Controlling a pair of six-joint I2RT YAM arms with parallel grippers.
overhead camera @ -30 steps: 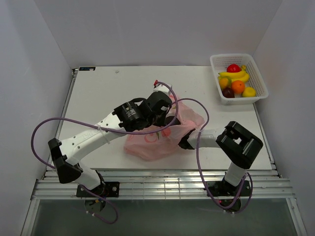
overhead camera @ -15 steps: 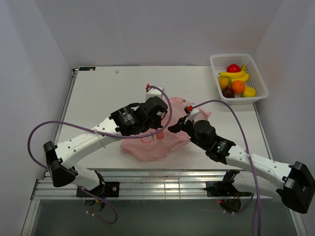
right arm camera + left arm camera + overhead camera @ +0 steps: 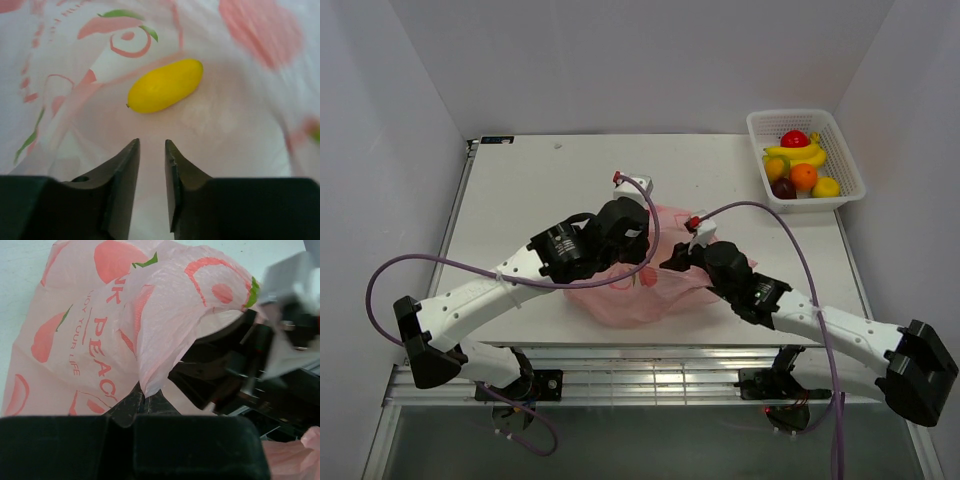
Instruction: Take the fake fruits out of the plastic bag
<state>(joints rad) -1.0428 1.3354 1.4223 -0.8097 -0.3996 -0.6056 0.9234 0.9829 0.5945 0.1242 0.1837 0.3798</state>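
Yellow oval plastic fruit [image 3: 165, 86]: one piece, glossy, lying on its side inside the pink translucent plastic bag [image 3: 100, 330]. It shows only in the right wrist view, just ahead of the fingertips and not touching them. No other fruit is visible in the bag.

Pink translucent plastic bag: thin, crinkled, with a peach print. It lies slumped on the white table [image 3: 540, 180] towards the near edge, between the two arms.

Left gripper [image 3: 146, 399]: fingers pressed together on a fold of bag film, holding it raised like a tent.

Right gripper [image 3: 152, 150]: pushed in at the bag mouth, fingers parted by a narrow gap, nothing held.

White lattice plastic basket [image 3: 840, 125]: far right corner, well apart from the bag. It holds red, orange, yellow and dark fruits and a banana bunch.

Step in hand, as judged: reaching in for the remaining fruit. The next move calls for parting the fingers wider than the fruit's short axis, advancing to straddle its middle, then closing. The film must stay lifted clear of the pads, and the smooth skin may slip.
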